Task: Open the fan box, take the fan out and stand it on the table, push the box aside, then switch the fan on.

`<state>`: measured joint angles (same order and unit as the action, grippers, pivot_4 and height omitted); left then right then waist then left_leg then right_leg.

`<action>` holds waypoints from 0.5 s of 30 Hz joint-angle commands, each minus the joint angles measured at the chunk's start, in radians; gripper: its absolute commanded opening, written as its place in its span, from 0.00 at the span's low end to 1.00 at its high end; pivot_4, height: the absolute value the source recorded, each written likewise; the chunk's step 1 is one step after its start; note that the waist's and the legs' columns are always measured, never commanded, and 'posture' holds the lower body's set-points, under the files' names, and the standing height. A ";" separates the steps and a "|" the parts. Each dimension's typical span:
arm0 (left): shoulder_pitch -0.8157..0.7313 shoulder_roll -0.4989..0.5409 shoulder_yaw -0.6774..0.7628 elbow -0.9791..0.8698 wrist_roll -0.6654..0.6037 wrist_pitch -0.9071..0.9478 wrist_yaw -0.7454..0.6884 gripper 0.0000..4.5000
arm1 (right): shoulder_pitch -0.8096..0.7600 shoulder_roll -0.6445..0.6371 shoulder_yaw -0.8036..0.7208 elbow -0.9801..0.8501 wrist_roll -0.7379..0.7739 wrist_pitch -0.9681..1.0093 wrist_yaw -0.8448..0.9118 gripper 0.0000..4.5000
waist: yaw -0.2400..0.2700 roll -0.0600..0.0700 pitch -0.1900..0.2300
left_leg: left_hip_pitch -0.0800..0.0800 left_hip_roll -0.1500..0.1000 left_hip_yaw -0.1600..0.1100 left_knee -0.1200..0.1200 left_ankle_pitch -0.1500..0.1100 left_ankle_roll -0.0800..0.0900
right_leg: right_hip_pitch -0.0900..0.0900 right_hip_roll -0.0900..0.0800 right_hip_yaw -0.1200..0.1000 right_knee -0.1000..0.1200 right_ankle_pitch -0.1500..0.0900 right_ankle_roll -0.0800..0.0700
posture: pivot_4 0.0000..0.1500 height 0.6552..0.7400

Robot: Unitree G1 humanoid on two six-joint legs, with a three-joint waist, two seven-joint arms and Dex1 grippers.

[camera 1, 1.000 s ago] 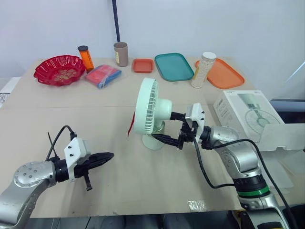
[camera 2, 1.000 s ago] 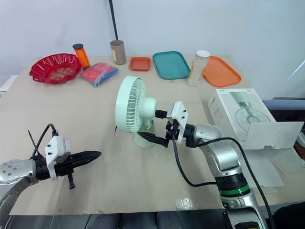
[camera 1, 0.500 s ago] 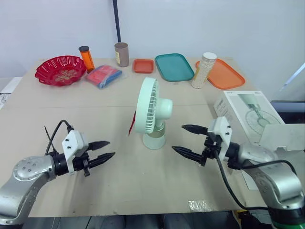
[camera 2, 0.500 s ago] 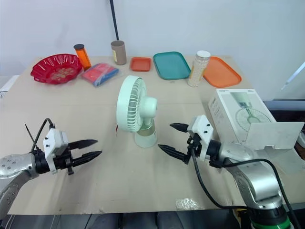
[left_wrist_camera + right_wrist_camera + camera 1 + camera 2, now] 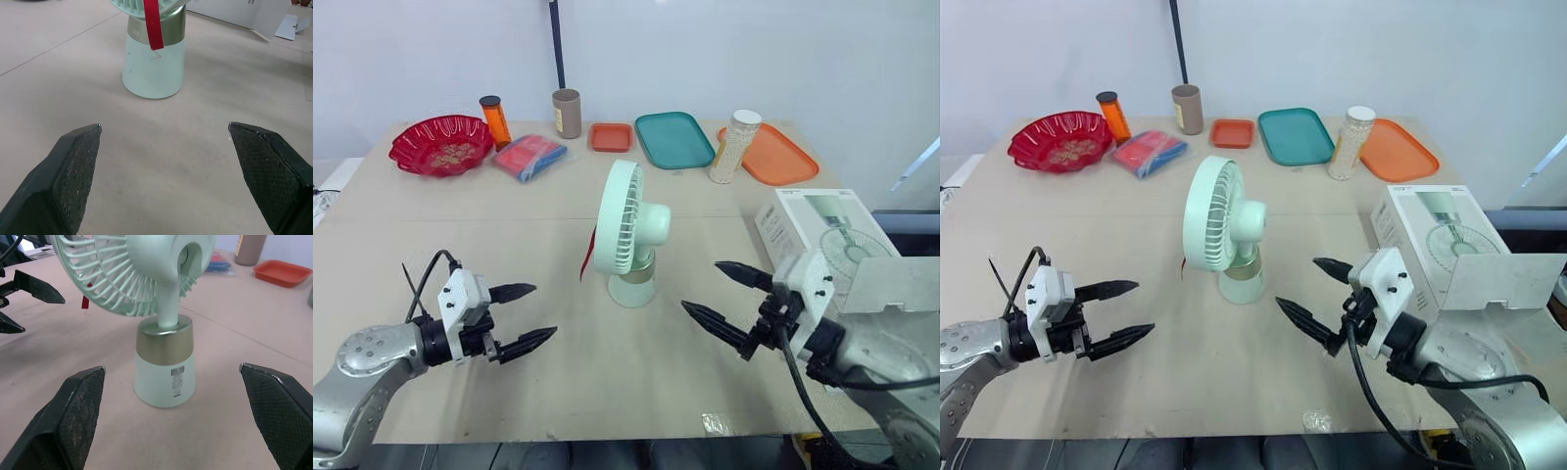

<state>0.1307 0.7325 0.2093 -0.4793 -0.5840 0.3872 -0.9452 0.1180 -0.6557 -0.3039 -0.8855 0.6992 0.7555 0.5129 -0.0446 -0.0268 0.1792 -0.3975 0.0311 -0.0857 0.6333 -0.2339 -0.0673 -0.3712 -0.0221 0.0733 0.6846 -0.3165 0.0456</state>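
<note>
Right now I see the fan [image 5: 628, 233] standing upright on its pale base near the middle of the surface [image 5: 509, 215], out of its box, with the grille turned to the left and a red ribbon [image 5: 588, 257] hanging from the front of it. My left pincer [image 5: 544, 310] hovers at the near left, spread wide and holding nothing, its tips pointing right toward the fan and well apart from it. My right pincer [image 5: 700, 284] hovers just near and right of the fan's base, also spread wide and empty, its tips pointing left, close to the base but not touching. The fan box [image 5: 822, 240] lies flat at the right edge of the surface, beside my right arm, with a flap [image 5: 896, 284] open at its near end. Along the far side I can make out a red bowl [image 5: 441, 145], an orange bottle [image 5: 492, 120], a brown tube [image 5: 567, 113], a teal tray [image 5: 674, 139], a white-capped jar [image 5: 734, 145] and an orange tray [image 5: 773, 155]
</note>
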 commanded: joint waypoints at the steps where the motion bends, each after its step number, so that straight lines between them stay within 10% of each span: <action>1: 0.023 -0.005 0.021 0.022 0.053 -0.073 0.005 0.98 | 0.066 -0.006 -0.025 -0.068 -0.068 -0.067 -0.018 1.00 | 0.000 0.000 0.000 | 0.000 0.000 0.000 0.000 0.000 0.000 | 0.000 0.000 0.000 0.000 0.000 0.000 | 1.00 1.00; 15: 0.107 -0.024 0.023 0.019 0.093 -0.193 -0.006 0.98 | 0.384 0.023 -0.015 -0.062 -0.292 -0.326 0.056 1.00 | 0.000 0.000 -0.002 | 0.003 0.000 0.001 0.000 0.000 0.000 | 0.003 0.000 0.001 0.000 -0.001 0.001 | 1.00 1.00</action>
<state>0.2310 0.7129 0.2121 -0.4431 -0.4882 0.2147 -0.9499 0.4790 -0.6453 -0.3017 -0.9357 0.4191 0.4723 0.5539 -0.0442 -0.0266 0.1771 -0.3949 0.0311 -0.0850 0.6332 -0.2340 -0.0673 -0.3687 -0.0221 0.0742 0.6844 -0.3170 0.0461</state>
